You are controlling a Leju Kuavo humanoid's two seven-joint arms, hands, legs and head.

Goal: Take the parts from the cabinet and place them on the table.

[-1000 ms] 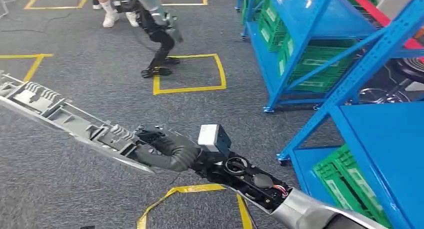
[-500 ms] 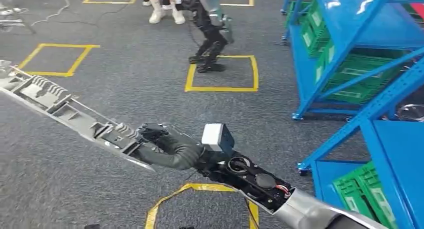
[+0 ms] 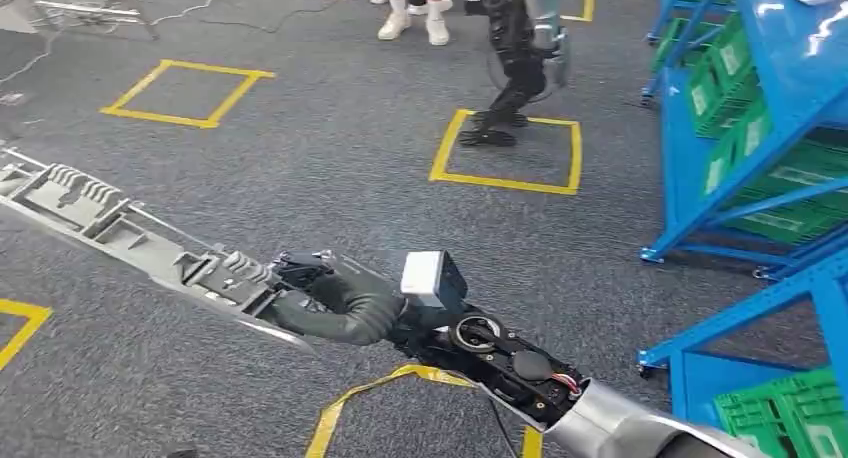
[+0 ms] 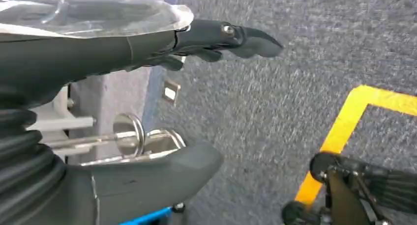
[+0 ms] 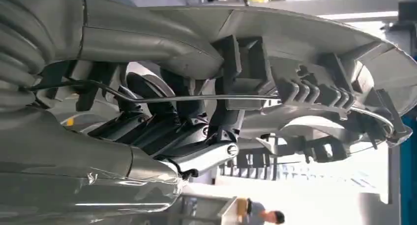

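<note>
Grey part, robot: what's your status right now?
Right hand grips long grey ribbed part. Left hand holds nothing, fingers apart. Another robot and a person stand ahead.

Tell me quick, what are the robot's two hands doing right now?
Right hand: holding the long grey part.
Left hand: holds nothing, fingers apart, so open.

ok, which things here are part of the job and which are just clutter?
Job:
- long grey part, held by the right hand
- blue racks with green crates

Not the job:
- another robot
- a person's white shoes
- yellow floor tape squares
</note>
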